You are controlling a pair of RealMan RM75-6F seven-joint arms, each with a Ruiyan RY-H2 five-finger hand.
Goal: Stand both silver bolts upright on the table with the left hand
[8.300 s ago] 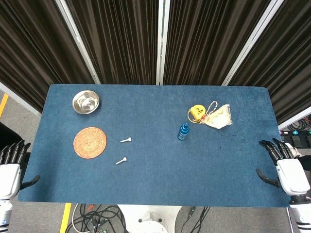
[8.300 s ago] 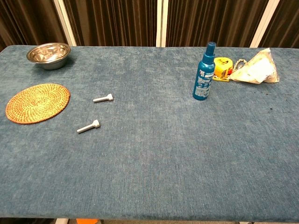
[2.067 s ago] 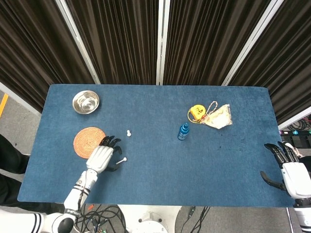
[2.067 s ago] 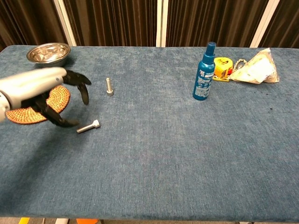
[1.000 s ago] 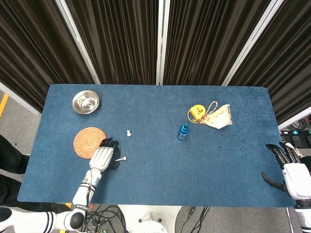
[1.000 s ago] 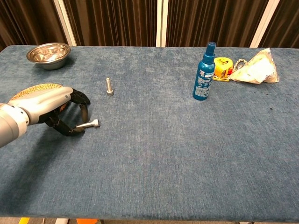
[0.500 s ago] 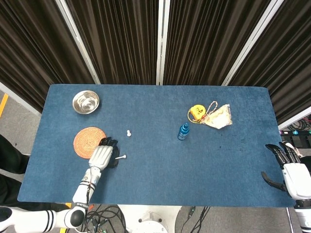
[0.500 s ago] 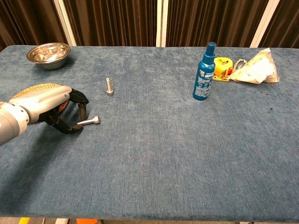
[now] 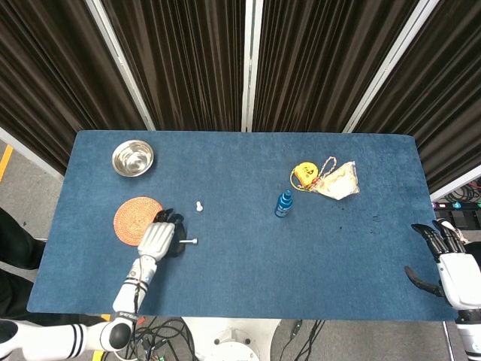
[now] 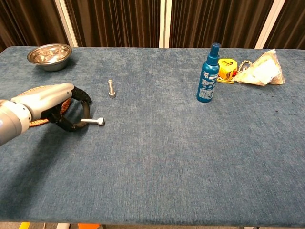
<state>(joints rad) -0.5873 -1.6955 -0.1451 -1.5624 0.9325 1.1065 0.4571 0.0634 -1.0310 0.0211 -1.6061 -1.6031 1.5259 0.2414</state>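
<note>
Left hand [image 10: 55,107], low over the near-left part of the bench [image 10: 190,157], fingers curled around the shank end of the second silver bolt [image 10: 93,121]. The bolt is pinched between thumb and fingers and lies roughly horizontal, its head pointing toward 3 o'clock; whether it rests on the cloth or is just clear of it cannot be told. At 9 o'clock of the hand, partly hidden behind it, lies the woven coaster [image 9: 131,219]. At about 1 o'clock of the hand, near but apart from it, the first silver bolt [image 10: 111,89] stands upright on its head. Farther off at 11 o'clock sits the steel bowl [image 10: 49,55]. Well apart toward 2 o'clock are the blue spray bottle [image 10: 208,74], a yellow tape measure [image 10: 228,67] and a crumpled bag [image 10: 261,69].

Right hand [image 9: 451,267], at the far-right bench edge in the head view, fingers spread and holding nothing.

Step in hand, as judged: one bolt is done; the second is grasped but not yet turned. The next move calls for rotating the wrist to bring the shank vertical, lowering the head flat onto the bench, and loosening the fingers slowly so the bolt does not topple.
</note>
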